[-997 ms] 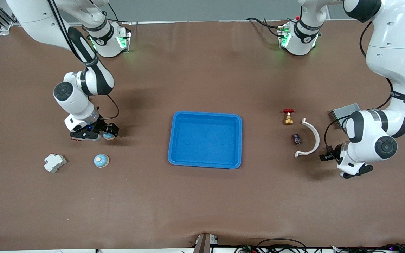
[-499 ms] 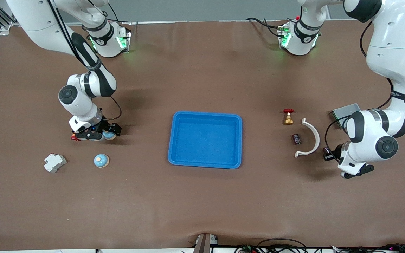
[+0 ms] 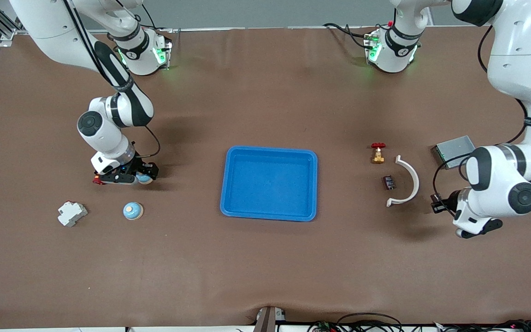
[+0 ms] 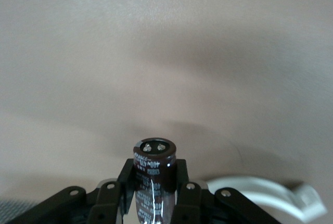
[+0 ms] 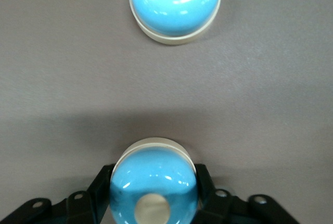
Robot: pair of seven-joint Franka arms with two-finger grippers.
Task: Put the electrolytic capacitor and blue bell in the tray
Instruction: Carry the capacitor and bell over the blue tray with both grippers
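The blue tray (image 3: 269, 213) lies at the table's middle. My right gripper (image 3: 144, 177) is shut on a blue bell (image 5: 154, 185) with a cream button, over the bare table toward the right arm's end. A second blue bell (image 3: 132, 210) sits on the table close by and shows in the right wrist view (image 5: 175, 2). My left gripper (image 3: 437, 205) is shut on the dark brown electrolytic capacitor (image 4: 154, 166), over the table beside a white curved clip (image 3: 406, 180). The fingers (image 4: 183, 187) press on the capacitor's sides.
A white plastic block (image 3: 72, 213) lies beside the second bell. A red-handled brass valve (image 3: 378, 153), a small dark part (image 3: 388, 182) and a grey metal box (image 3: 453, 147) lie toward the left arm's end. The clip also shows in the left wrist view (image 4: 260, 195).
My left arm has risen a little with the capacitor, beside the white clip. My right gripper has moved slightly down to the bell.
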